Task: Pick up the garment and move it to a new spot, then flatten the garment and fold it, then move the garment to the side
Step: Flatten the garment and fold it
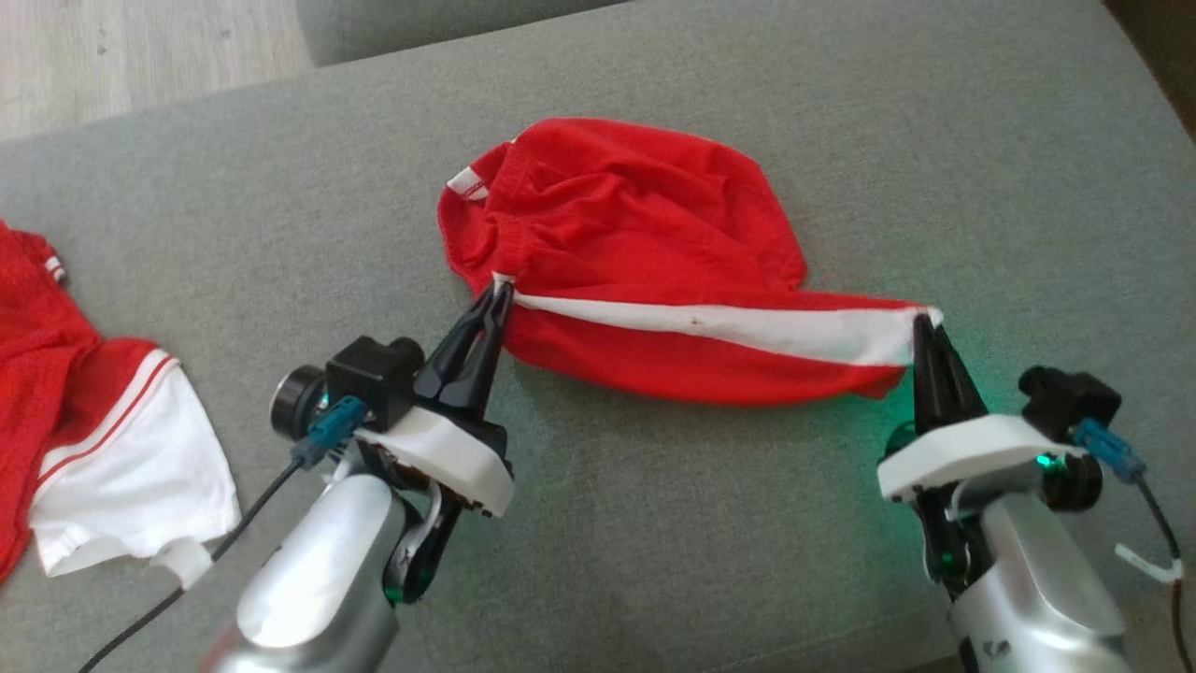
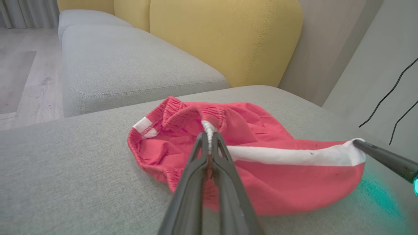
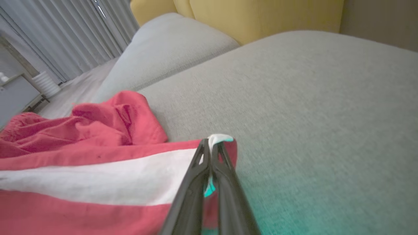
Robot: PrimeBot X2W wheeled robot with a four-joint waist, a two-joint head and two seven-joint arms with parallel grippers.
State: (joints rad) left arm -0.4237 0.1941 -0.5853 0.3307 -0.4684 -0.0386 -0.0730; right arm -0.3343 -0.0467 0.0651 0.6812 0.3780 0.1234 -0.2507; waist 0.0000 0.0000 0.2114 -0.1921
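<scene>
At nine o'clock in the head view, a heap of red-and-white clothes [image 1: 93, 411] lies at the edge of the grey sofa cushion [image 1: 654, 561], well apart from the work. Next, at seven o'clock of the garment [image 1: 635, 224], the left gripper [image 1: 501, 292] is pinched tight on the gathered waistband [image 2: 169, 106], where the white stripe [image 1: 747, 329] begins. The garment, red shorts by the look of them, sits crumpled near the cushion's centre. It is bunched toward twelve o'clock and drawn out along the stripe toward three. At its four o'clock corner the right gripper [image 1: 925, 322] is closed on the stripe's far end, at the leg hem. The right wrist view is blurred, so whether it has one layer or both is hard to say. The cloth looks light, thin and limp, likely to sag and fold on itself between the two grips. The elastic waistband looks the firmest hold, and edge corners seem the best places to take it. The cushion itself carries both piles.
</scene>
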